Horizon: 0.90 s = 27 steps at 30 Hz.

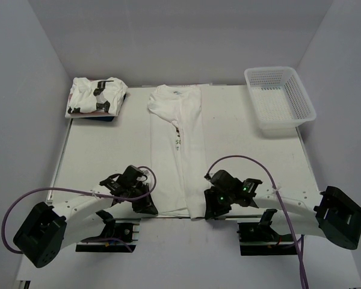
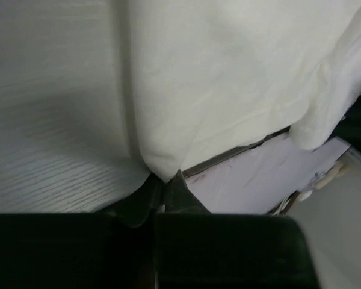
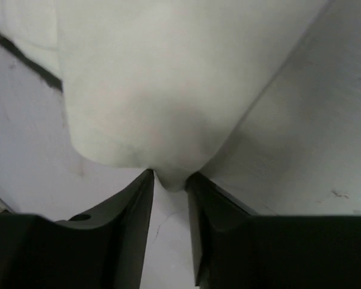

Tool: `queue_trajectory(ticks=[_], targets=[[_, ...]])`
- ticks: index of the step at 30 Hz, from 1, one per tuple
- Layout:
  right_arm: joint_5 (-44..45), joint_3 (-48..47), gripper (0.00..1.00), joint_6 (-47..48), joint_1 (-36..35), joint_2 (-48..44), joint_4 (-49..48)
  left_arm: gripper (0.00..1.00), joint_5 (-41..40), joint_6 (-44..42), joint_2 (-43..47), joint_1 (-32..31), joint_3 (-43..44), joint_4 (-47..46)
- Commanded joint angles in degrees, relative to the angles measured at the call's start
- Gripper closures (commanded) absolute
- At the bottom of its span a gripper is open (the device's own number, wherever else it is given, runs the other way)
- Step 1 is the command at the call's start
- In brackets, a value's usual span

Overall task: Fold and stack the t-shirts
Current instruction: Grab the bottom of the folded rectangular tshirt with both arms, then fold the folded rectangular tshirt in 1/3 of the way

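A white t-shirt (image 1: 177, 150), folded lengthwise into a long strip, lies down the middle of the table with its collar at the far end. My left gripper (image 1: 149, 208) is shut on its near left hem corner; the left wrist view shows the cloth (image 2: 228, 78) pinched at the fingertips (image 2: 164, 180). My right gripper (image 1: 209, 211) holds the near right hem corner; in the right wrist view a nub of cloth (image 3: 168, 78) sits between the nearly closed tips (image 3: 170, 177). A folded t-shirt with black marks (image 1: 96, 96) lies at the back left.
A white mesh basket (image 1: 280, 99) stands at the back right. A dark blue item (image 1: 102, 117) shows under the folded t-shirt. The shirt's hem hangs at the table's near edge (image 2: 240, 150). White walls enclose the table on three sides.
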<state>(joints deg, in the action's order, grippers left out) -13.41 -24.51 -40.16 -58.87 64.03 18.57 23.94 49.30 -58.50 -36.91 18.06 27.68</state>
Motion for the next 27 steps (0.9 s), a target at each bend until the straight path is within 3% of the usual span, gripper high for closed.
queue_trajectory(ticks=[1,2,4,5,11,16,22,27], targets=[[3.90,0.17,0.66,0.35,0.07,0.31,0.59,1.00,-3.72,-0.34,-0.91,-0.62,1.62,-2.19],[6.44,-0.53,0.76,0.43,0.07,-0.04,0.59,1.00,-4.86,-0.34,-1.52,-1.15,2.75,-2.19],[9.26,-1.32,0.85,0.43,-0.01,-1.19,0.33,1.00,-4.87,-0.34,-1.53,-1.15,3.81,-2.19],[12.41,-2.28,1.00,0.78,0.07,-2.58,-0.19,1.00,-5.39,-0.34,-1.53,-1.67,4.34,-3.15],[23.32,-5.28,1.00,1.06,0.16,-5.76,-9.24,1.00,-7.68,1.59,1.99,-1.68,8.99,-6.14],[33.53,-10.89,1.00,0.52,1.21,-0.49,-13.89,1.00,-14.97,2.12,0.76,-0.46,15.67,-4.65],[43.72,-21.61,1.00,4.22,4.29,8.90,-13.92,1.00,-27.44,-1.57,-10.83,0.08,30.08,-0.44],[45.75,-30.22,1.00,6.40,8.51,16.47,-13.13,1.00,-34.22,-4.20,-16.56,2.10,40.11,2.29]])
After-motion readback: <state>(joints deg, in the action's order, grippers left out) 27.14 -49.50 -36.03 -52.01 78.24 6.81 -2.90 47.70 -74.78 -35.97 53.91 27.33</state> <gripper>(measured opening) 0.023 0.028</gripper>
